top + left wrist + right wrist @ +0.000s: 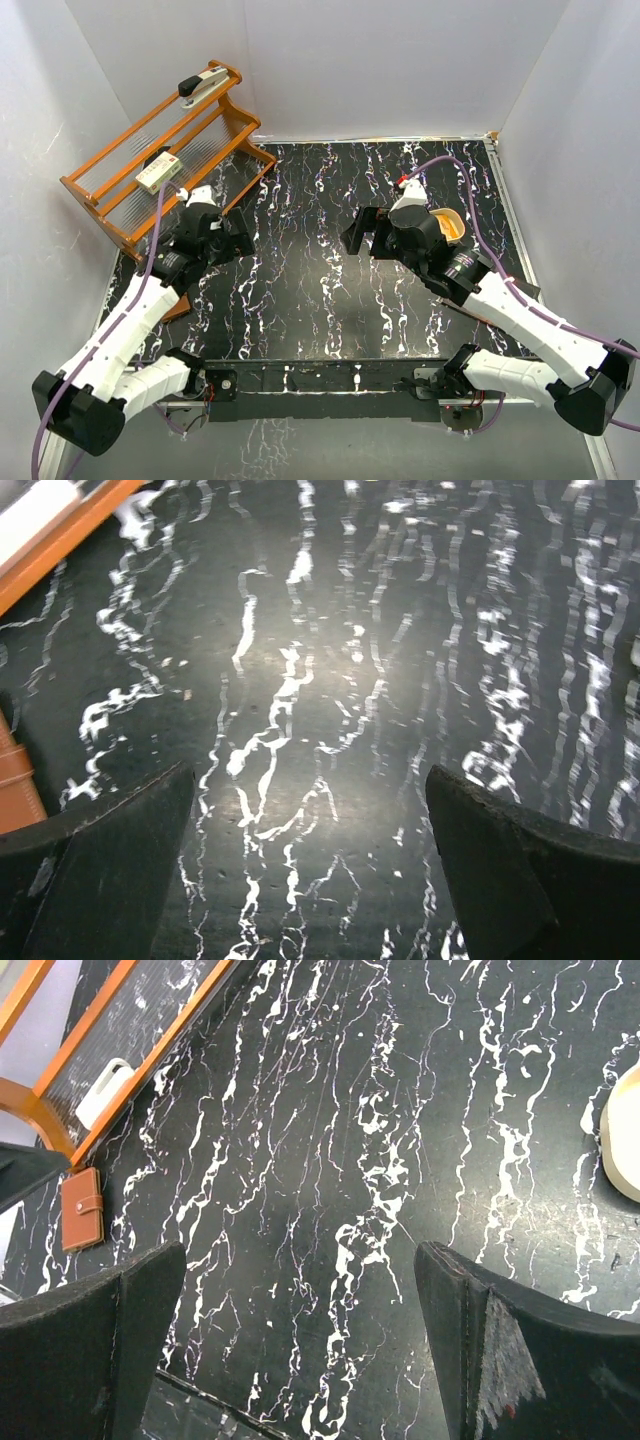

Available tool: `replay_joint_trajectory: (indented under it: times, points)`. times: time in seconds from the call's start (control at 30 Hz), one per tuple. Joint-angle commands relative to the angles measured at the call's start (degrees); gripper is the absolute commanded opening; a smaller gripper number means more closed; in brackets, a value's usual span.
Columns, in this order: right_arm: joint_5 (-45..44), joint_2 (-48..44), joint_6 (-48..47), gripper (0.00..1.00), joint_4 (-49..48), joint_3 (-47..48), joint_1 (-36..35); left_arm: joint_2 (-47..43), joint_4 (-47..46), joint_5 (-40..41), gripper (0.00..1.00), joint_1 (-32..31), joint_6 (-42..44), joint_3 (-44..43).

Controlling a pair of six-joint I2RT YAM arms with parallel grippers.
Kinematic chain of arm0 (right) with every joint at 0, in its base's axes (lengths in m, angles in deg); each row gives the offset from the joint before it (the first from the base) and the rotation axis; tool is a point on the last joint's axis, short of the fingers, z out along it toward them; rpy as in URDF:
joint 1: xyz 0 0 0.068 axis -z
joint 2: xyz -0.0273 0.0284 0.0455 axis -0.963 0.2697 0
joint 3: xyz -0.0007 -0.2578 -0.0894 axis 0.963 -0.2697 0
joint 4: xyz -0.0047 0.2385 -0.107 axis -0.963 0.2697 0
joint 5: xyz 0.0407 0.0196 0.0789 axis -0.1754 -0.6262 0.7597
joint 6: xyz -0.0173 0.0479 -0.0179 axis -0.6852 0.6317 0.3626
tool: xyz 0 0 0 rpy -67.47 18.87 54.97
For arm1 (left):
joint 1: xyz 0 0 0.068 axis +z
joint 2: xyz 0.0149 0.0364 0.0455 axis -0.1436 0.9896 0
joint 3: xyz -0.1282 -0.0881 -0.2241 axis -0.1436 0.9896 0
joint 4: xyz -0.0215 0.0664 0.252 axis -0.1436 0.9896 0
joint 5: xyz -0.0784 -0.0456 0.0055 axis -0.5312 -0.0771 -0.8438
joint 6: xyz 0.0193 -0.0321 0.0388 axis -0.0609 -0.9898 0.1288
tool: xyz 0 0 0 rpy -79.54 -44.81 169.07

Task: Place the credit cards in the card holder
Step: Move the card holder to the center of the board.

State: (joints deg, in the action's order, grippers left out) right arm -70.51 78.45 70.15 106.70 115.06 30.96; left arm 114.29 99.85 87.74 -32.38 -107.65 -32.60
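Note:
The card holder (82, 1208), a small brown leather wallet with a snap tab, lies shut on the black marbled table near the rack's foot, far left in the right wrist view. A brown leather edge (14, 780) shows at the left border of the left wrist view. In the top view a brown corner (178, 305) peeks out under the left arm. No credit cards show in any view. My left gripper (240, 243) (308, 780) is open and empty above bare table. My right gripper (355, 232) (300, 1255) is open and empty over the table's middle.
An orange wooden rack (150, 150) stands at the back left, carrying a stapler (205, 82) and a white-and-green box (158, 172). A tan curved object (452, 226) sits behind the right gripper and shows at the right edge of the right wrist view (625, 1150). White walls surround the table.

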Motion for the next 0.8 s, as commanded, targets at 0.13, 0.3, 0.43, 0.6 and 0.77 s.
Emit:
replay_joint_trajectory:
  times: [0.13, 0.3, 0.43, 0.6, 0.77]
  points:
    - [3.4, 0.47, -0.05, 0.98, -4.56, 1.11, -0.24, 7.52, 8.29, 20.76, 0.97, 1.26, -13.3, 0.88]
    - [3.73, 1.74, -0.79, 0.98, -3.54, 2.71, -0.22, 7.96, 6.3, 22.34, 0.93, 4.32, -20.25, 4.73]
    - [4.09, 1.88, -0.51, 0.98, -2.86, 3.71, -0.24, 8.21, 5.94, 21.22, 0.92, 9.87, -25.2, 8.77]
    - [4.93, 0.81, 0.5, 0.98, -3.89, 2.43, -0.22, 9.69, 4.39, 22.55, 0.92, 18.69, -29.95, 13.37]
    - [4.64, -0.03, 0.58, 0.98, -3.6, 2.23, -0.27, 10.87, -0.89, 22.46, 0.92, 24.3, -30.8, 15.23]
